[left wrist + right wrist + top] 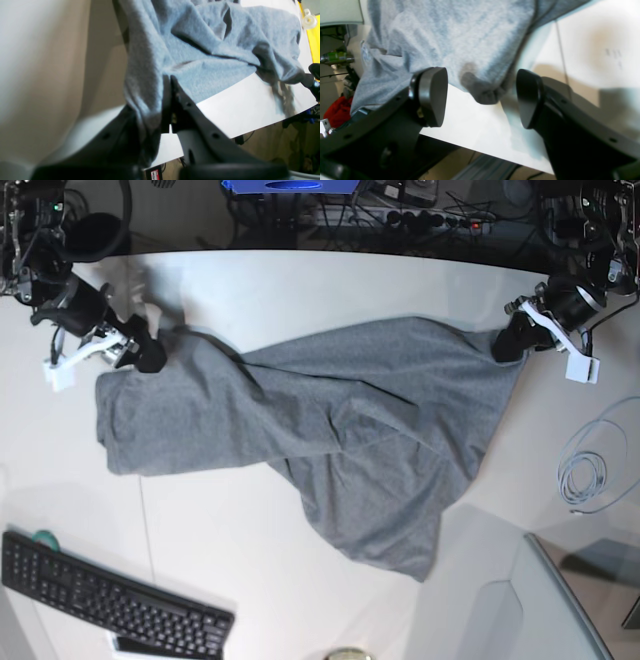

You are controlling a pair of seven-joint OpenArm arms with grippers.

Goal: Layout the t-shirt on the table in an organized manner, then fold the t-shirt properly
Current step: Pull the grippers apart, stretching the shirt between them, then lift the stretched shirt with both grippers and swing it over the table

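Note:
The heather-grey t-shirt [330,410] lies rumpled across the white table [300,280], stretched between my two arms. At the right of the base view my left gripper [505,342] is shut on a shirt edge. In the left wrist view the cloth [212,37] is pinched between the closed jaws of that gripper [168,85] and hangs down past them. My right gripper [148,355] is at the shirt's left end. In the right wrist view it [480,100] stands open, with a bunched corner of the t-shirt [450,32] lying between the pads [432,96], apart from both.
A black keyboard [110,600] lies at the front left. A coiled white cable [585,470] rests on the table at the right. A pale grey panel [520,620] fills the front right corner. Cables and a power strip [440,220] run behind the table's far curved edge.

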